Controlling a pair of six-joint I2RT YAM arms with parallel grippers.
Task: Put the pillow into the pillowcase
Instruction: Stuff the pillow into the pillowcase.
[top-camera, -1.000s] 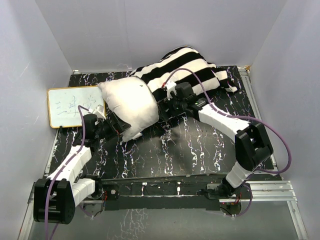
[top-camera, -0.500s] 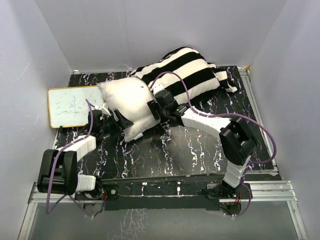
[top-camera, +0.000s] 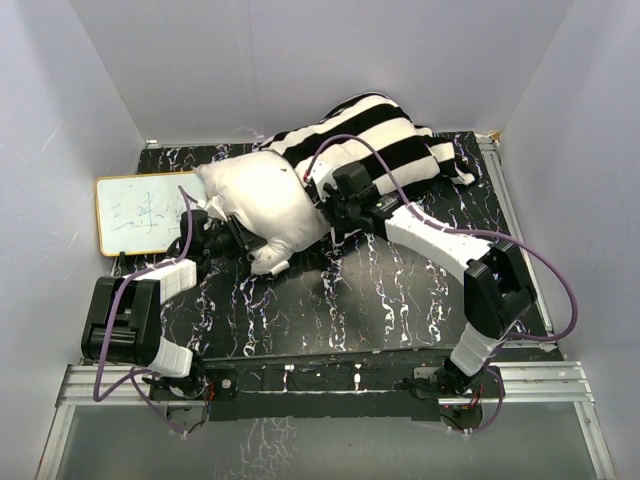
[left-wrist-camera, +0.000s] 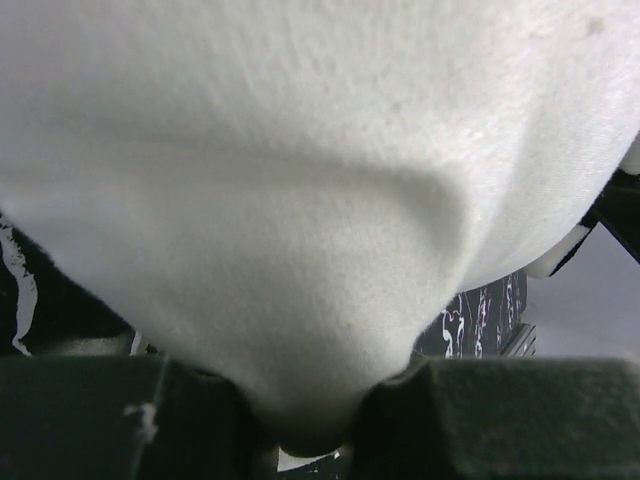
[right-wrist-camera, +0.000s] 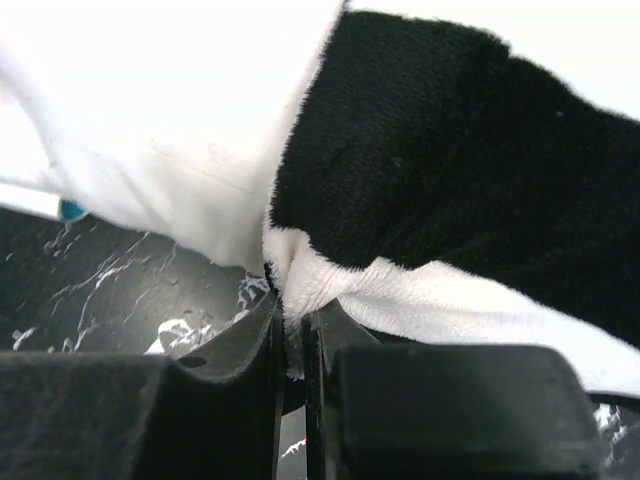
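1. The pillow (top-camera: 262, 205) is big, fat and soft. It is plain white, with a smooth, slightly fuzzy skin and rounded corners.
2. The pillowcase (top-camera: 385, 140) is thin, furry cloth with wide black and white stripes. It looks puffed up and rumpled.
3. Seen from above, the pillow lies at about 11 o'clock from the middle of the table (top-camera: 400, 300). The pillowcase lies at about 1 o'clock, up against the back wall.
4. The two touch. The striped cloth starts where the pillow's 2 o'clock side ends. The white part sticks out toward 8 o'clock. I cannot tell how much of the pillow is inside the case.
5. My left gripper (left-wrist-camera: 305, 440) is at the pillow's 7 o'clock corner. Its two dark fingers are squeezed narrow, with a bunched fold of white pillow between them.
6. My right gripper (right-wrist-camera: 292, 350) is at the edge of the pillowcase, just beside the pillow's 3 o'clock side. Its fingers are almost together and pinch a thin bit of the striped cloth, white fur right under a black stripe.
7. The table top is hard and black with white marble lines.
8. A flat whiteboard (top-camera: 145, 213) with a yellow rim lies at 9 o'clock, just beside the pillow.
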